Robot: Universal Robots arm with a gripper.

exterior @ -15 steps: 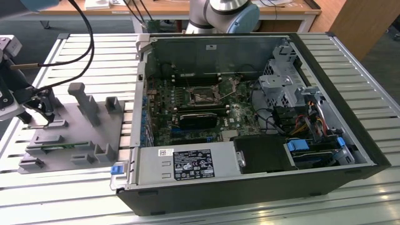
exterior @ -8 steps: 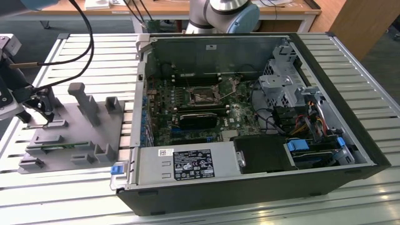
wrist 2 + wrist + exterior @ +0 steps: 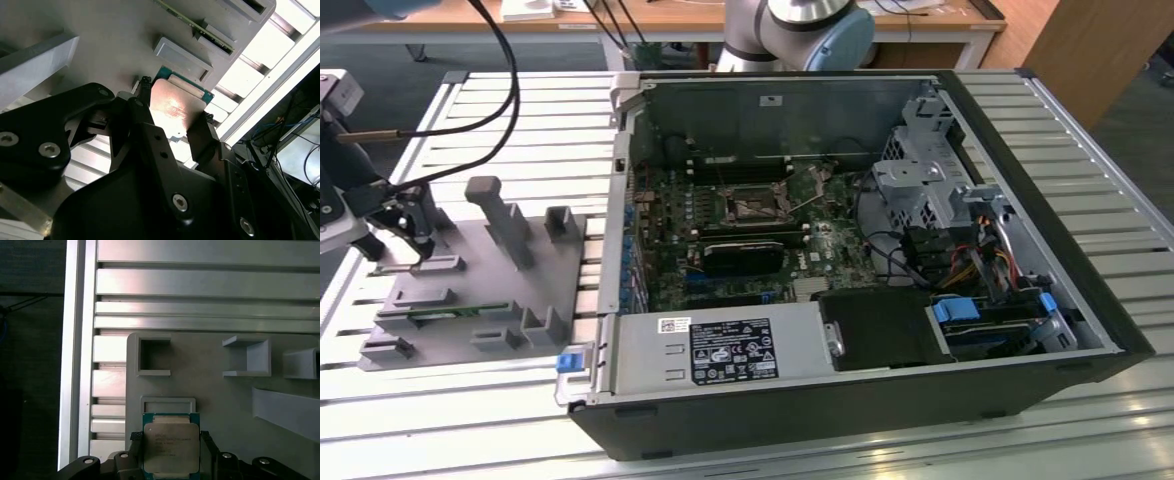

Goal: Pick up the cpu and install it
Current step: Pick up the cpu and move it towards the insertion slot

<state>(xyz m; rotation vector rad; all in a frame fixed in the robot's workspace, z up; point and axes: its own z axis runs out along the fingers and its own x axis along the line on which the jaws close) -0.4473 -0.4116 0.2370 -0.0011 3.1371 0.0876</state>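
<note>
Seemingly pick-up step: my black gripper (image 3: 170,436) clenched silvery-grey square cpu (image 3: 171,452) at grey plastic tray (image 3: 220,405); I judged lift needed level hold.

The end effector (image 3: 170,437) points downward, fingers (image 3: 205,440) pinching the cpu (image 3: 171,450).

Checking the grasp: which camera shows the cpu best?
The first wrist view: the cpu faces the camera squarely, the gripper closed on its two sides. The second wrist view shows the cpu slanted, with glare. In the exterior view it is too small to tell.
</note>
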